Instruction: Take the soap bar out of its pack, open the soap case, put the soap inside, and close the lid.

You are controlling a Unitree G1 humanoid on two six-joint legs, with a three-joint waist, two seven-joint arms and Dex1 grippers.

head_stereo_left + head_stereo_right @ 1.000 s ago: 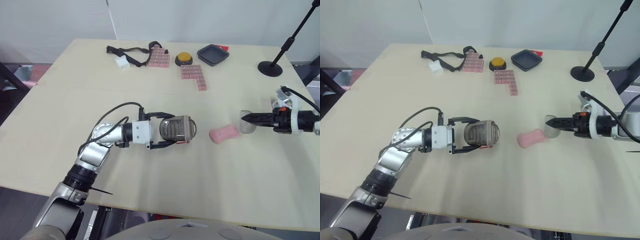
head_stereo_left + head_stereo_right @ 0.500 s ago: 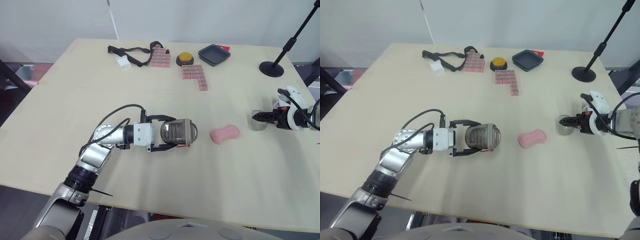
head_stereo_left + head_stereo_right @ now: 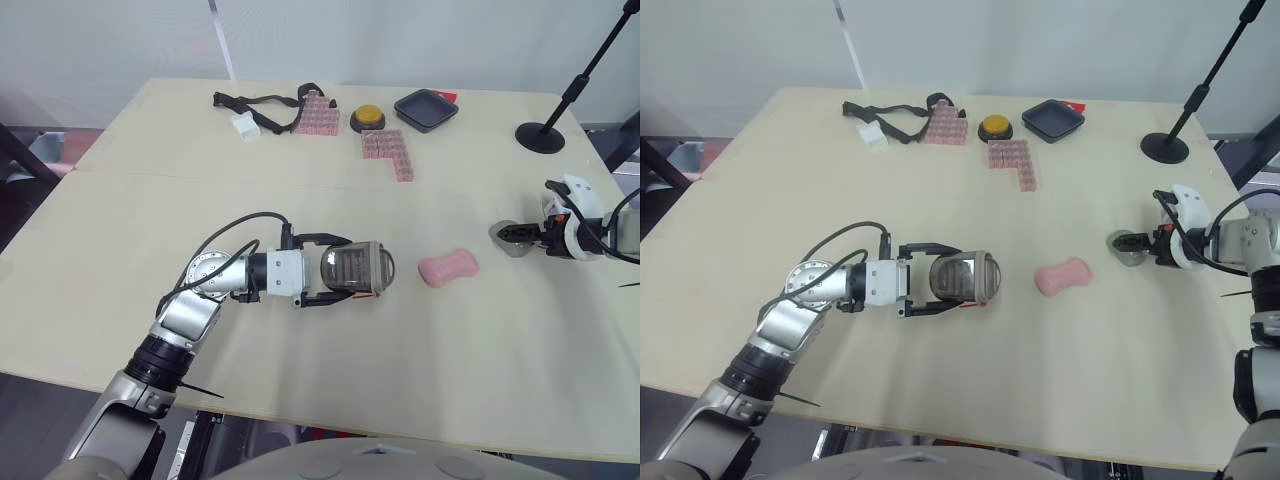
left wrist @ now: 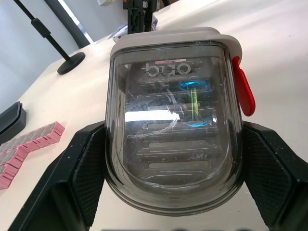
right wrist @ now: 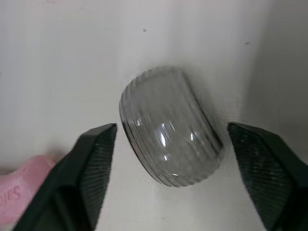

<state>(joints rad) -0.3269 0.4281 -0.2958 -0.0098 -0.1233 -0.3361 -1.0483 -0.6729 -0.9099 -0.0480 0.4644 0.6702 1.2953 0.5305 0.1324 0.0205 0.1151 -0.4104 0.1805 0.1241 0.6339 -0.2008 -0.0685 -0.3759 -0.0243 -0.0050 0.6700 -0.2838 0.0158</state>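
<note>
Near the right edge of the pale wooden surface, the right end effector rests with its jaws apart. The clear ribbed plastic soap pack lies loose between them. A second ago both were just beside the soap and have since drawn away to the right. The pink curved soap bar lies unmoved, bare, mid-surface. Left of it, the left end effector stays clamped on the smoky transparent soap case, whose lid is closed.
</note>
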